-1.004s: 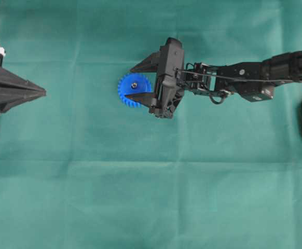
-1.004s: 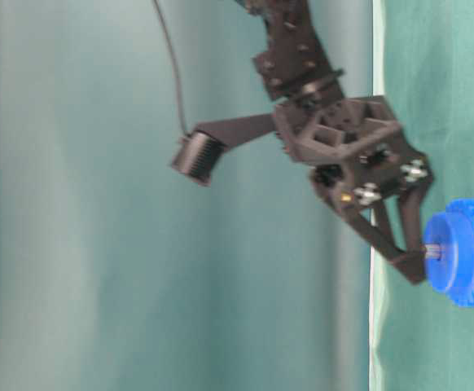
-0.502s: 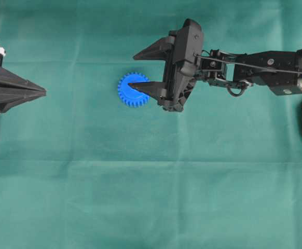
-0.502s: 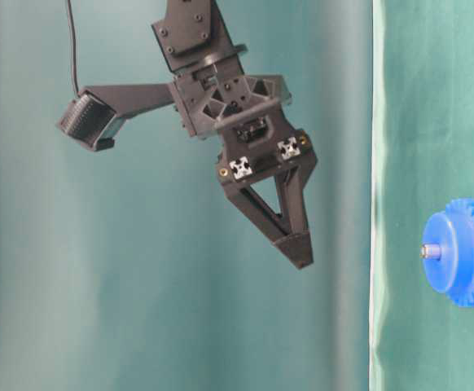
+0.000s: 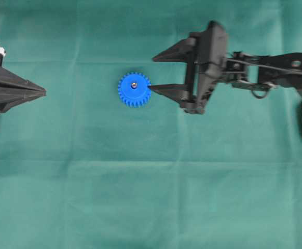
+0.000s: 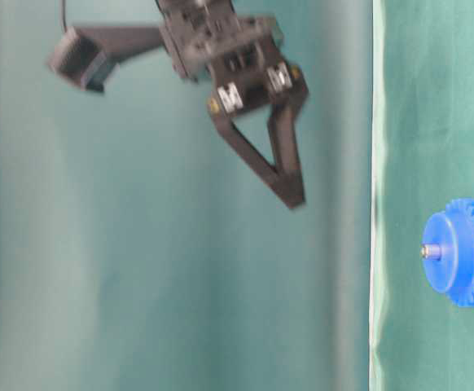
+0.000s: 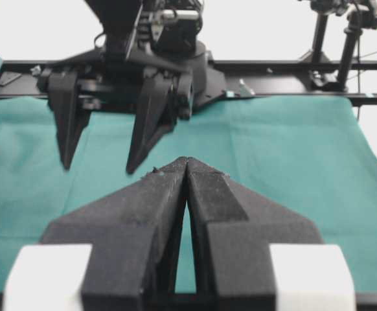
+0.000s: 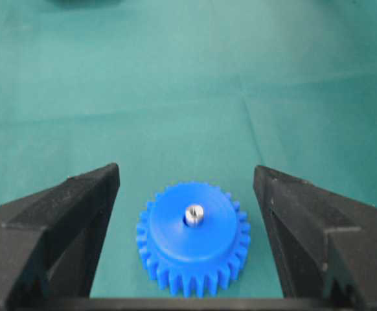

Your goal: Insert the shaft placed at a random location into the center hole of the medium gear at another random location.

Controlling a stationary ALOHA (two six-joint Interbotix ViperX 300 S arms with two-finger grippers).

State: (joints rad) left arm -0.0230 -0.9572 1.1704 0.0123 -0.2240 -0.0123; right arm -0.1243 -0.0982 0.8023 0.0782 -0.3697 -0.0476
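Creased green cloth covers the worktop (image 5: pixel 140 197). Medium gear (image 5: pixel 134 89) lies flat, shaft (image 8: pixel 194 214) upright in its center hole. Right gripper (image 5: pixel 153 71) above, beside the gear, spread wide, empty. Left gripper (image 5: pixel 43 93) well apart, closed, empty.

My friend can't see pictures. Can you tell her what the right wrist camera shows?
A bright blue plastic toothed gear lies flat on green cloth, with a tiny silver metal pin standing in its middle. The right gripper has two black fingers spread wide on either side, touching nothing.
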